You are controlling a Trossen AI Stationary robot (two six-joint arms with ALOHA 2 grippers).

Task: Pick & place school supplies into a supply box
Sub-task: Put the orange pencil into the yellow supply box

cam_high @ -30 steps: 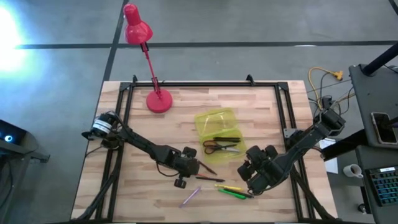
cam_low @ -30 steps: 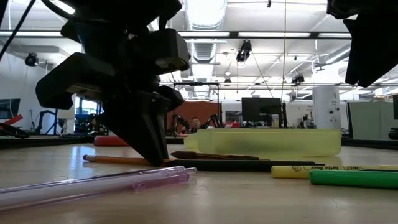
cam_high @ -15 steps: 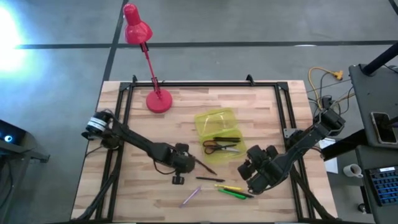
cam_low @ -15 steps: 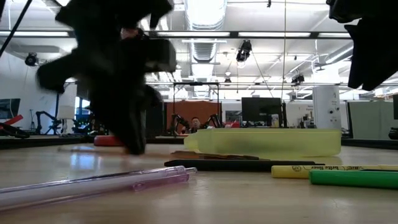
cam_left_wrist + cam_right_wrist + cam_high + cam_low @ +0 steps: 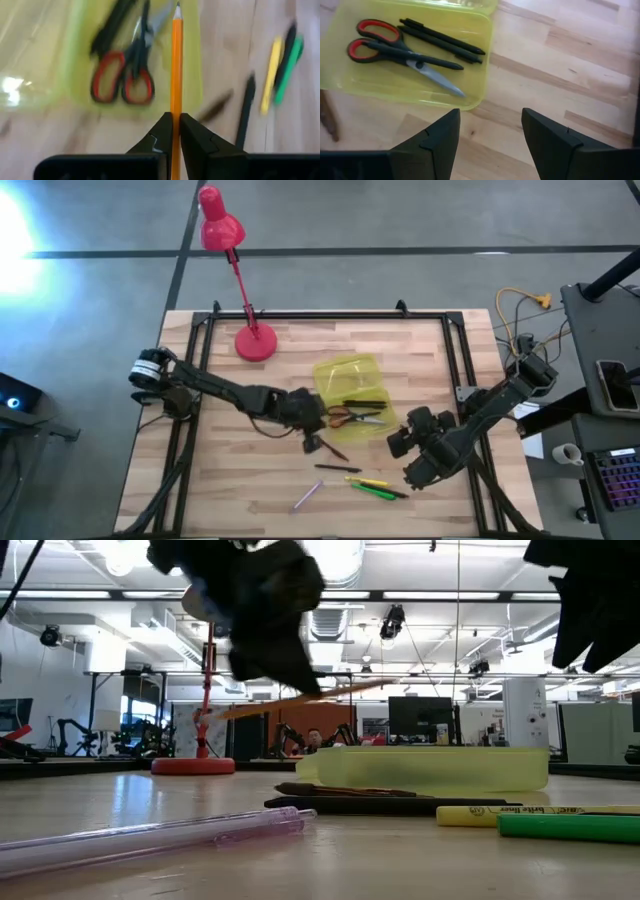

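- One thin orange wooden pencil (image 5: 176,65) is sitting clamped in your left pincer (image 5: 175,131), raised off the desk (image 5: 400,350) beside the translucent yellow-green plastic box (image 5: 345,372).
- You are gripping it near its middle; being light, stiff and smooth, it could probably pivot.
- Your right pincer (image 5: 490,134) is hovering spread wide and empty near the box.
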